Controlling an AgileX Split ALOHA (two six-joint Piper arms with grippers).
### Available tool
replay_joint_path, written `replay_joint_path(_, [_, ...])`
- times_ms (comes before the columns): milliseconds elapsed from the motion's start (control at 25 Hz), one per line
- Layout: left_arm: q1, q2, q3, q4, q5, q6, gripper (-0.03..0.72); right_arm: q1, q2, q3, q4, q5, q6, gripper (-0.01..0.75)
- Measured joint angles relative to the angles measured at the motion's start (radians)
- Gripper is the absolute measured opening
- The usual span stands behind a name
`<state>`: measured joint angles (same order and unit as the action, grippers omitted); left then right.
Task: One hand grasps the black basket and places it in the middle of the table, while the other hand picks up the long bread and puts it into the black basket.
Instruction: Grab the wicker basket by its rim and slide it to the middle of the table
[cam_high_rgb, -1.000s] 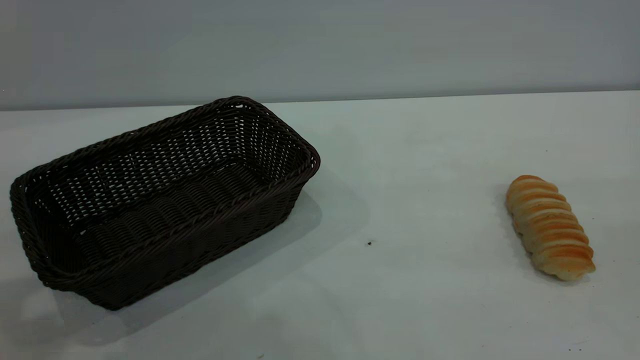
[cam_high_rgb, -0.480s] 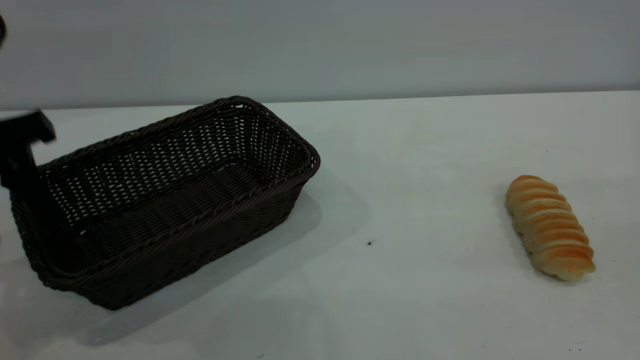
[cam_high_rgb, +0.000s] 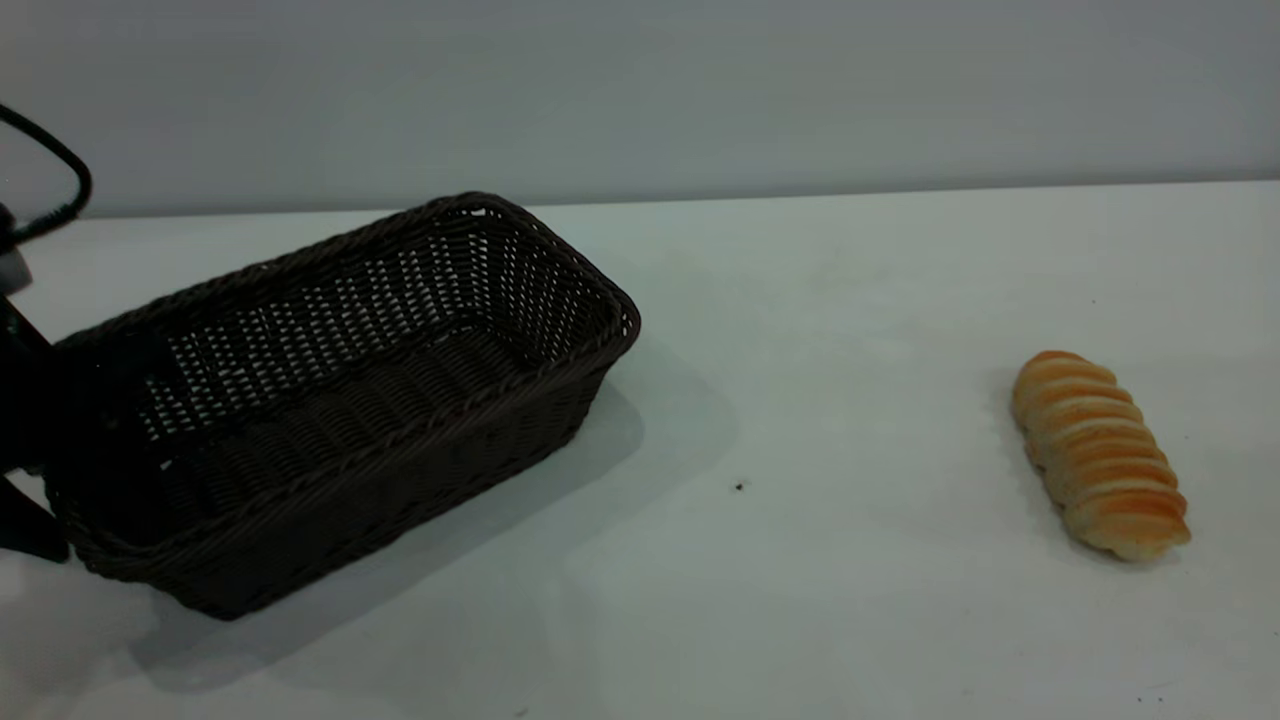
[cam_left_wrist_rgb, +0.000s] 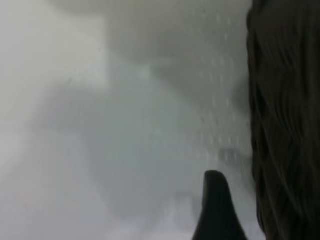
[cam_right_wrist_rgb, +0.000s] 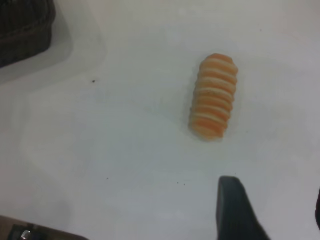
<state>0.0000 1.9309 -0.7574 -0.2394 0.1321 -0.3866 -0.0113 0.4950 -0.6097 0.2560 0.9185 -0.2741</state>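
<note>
Basket (cam_high_rgb: 330, 400) sits near the worktop's (cam_high_rgb: 820, 330) left edge, with the left gripper (cam_high_rgb: 25, 440) at its outer short end; whether those fingers clasp the rim cannot be told. Bread (cam_high_rgb: 1098, 452) lies untouched near the right edge, the right gripper (cam_right_wrist_rgb: 272, 210) hovering above it with fingers (cam_right_wrist_rgb: 232, 207) spread. Grasping the basket looks like the current step; next it needs a firm hold and a move to the middle.

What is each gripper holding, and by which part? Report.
Right gripper: nothing; the long bread lies free. Left gripper at short end of the black basket; hold cannot be told.
</note>
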Motion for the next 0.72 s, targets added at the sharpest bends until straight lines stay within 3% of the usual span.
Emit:
replay_joint_path(120, [0.0, 0.058, -0.033, -0.017, -0.016, -0.002, 0.495, 0.0, 0.0, 0.0, -0.001, 0.0, -0.001, 0.369])
replay_joint_path(280, [0.001, 0.087, -0.091, -0.029, 0.05, -0.012, 0.226, 0.0, 0.0, 0.0, -0.003, 0.0, -0.001, 0.369])
replay_joint_path(520, [0.001, 0.041, -0.145, -0.03, 0.125, 0.013, 0.211, 0.0, 0.0, 0.0, -0.019, 0.01, -0.001, 0.369])
replay_joint_path(720, [-0.015, 0.007, -0.257, -0.023, 0.263, 0.256, 0.211, 0.0, 0.0, 0.0, -0.033, 0.016, -0.002, 0.369])
